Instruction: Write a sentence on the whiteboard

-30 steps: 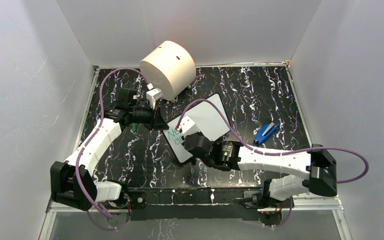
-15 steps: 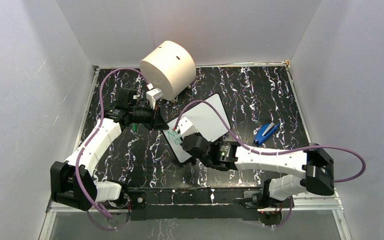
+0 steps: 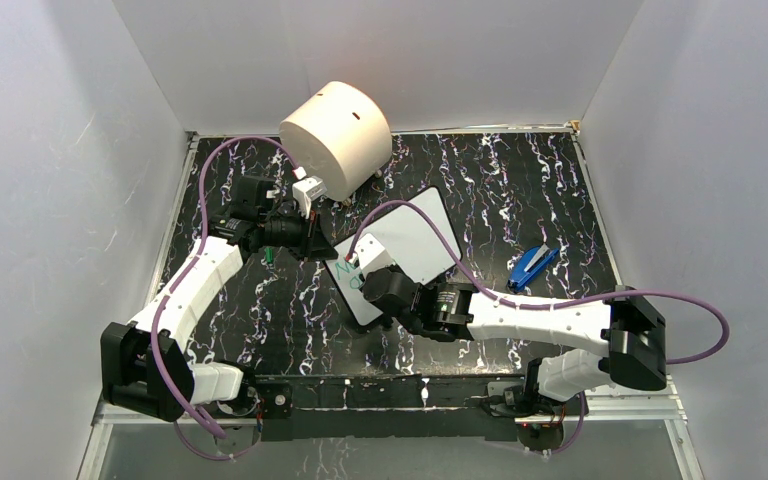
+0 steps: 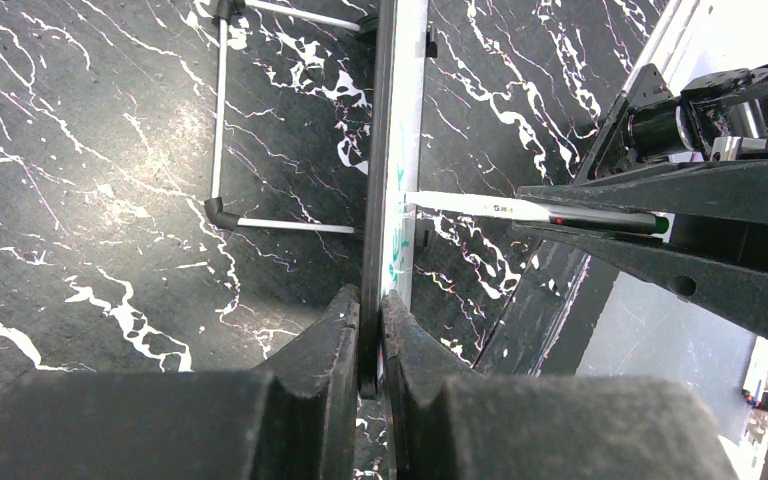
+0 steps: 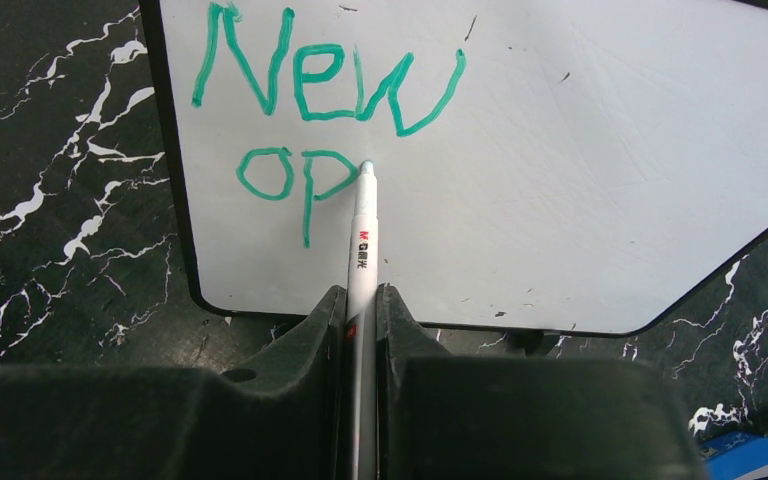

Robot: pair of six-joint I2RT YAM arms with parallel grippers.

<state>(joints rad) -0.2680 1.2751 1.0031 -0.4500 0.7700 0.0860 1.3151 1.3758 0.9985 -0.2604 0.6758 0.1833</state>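
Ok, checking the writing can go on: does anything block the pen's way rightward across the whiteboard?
Nothing visible does. The white marker in the right claw has its tip at the green "op" lettering; the black-rimmed white board right of it is bare but for faint specks.

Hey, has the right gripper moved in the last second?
Yes, slightly: the right gripper has slid left, away from the blue stapler.

Worktop [image 3: 520, 180]: black, veined white like marble. Cream cylinder [image 3: 336, 138] at the far edge, on my left side. Whiteboard [image 3: 415, 240] near the middle, propped on a thin wire stand [image 4: 290, 227]. Small blue object [image 3: 532, 266] lies to my right, well apart.
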